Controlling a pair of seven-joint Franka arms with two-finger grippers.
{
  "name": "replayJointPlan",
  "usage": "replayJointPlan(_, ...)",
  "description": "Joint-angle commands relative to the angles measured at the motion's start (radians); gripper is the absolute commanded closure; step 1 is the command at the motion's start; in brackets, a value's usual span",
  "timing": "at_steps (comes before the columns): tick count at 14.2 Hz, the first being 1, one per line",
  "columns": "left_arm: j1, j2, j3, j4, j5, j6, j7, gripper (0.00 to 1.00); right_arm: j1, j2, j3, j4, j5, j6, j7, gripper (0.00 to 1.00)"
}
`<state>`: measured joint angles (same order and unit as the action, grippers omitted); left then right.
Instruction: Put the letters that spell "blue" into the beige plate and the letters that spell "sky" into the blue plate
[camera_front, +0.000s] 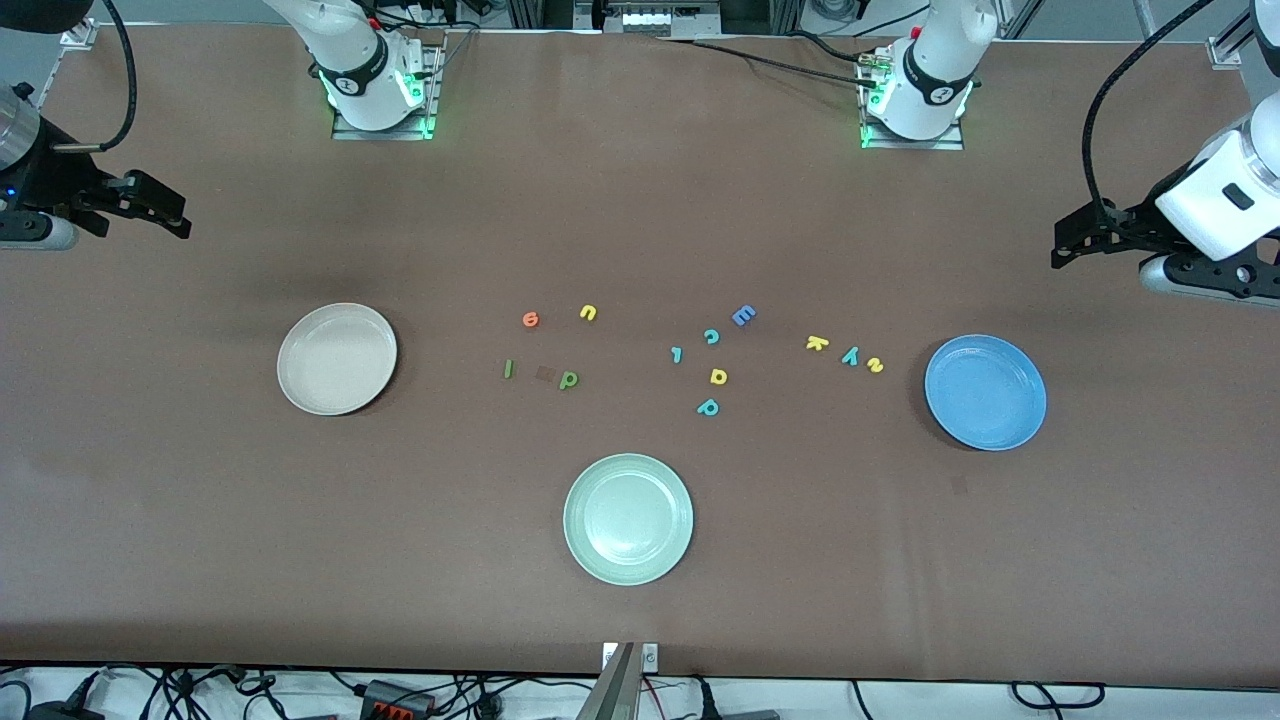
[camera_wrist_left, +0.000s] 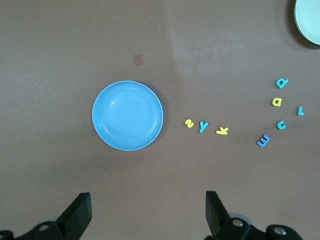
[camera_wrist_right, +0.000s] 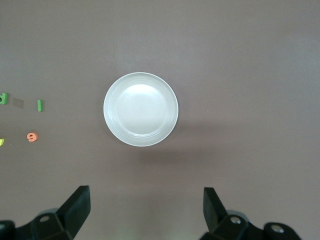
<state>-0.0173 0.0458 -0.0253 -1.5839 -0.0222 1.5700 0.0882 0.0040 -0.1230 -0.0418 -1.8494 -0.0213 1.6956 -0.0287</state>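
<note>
Letters k (camera_front: 817, 343), y (camera_front: 851, 355), s (camera_front: 875, 365) lie mid-frame by the blue plate (camera_front: 985, 392); beige plate (camera_front: 337, 358) bare. Left pincer (camera_front: 1062, 250) and right pincer (camera_front: 170, 212) spread, waiting at frame edges.

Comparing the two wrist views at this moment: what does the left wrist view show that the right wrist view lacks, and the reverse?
Only the left wrist view: the blue plate, the yellow s, teal y and yellow k, plus the open left gripper.
Only the right wrist view: the beige plate, the green l, the orange e, and the open right gripper.
Both: the bare brown table, nothing held.
</note>
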Motion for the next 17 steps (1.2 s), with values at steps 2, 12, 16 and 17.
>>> replayJointPlan(2,-0.007,0.016,0.002,0.038,0.008,-0.027,0.001,0.00,-0.006,-0.001,0.000,-0.002,-0.011,0.001,0.000,0.00)
replayJointPlan(12,-0.003,0.022,0.004,0.032,-0.012,-0.028,-0.002,0.00,-0.010,0.014,-0.003,-0.001,-0.005,0.010,0.000,0.00)
replayJointPlan(16,-0.016,0.058,-0.010,0.024,-0.001,-0.120,-0.001,0.00,-0.018,0.026,-0.003,0.002,0.000,0.028,0.001,0.00)
replayJointPlan(17,-0.018,0.077,-0.015,0.022,-0.002,-0.127,0.004,0.00,-0.016,0.034,-0.001,0.004,0.003,0.042,0.001,0.00)
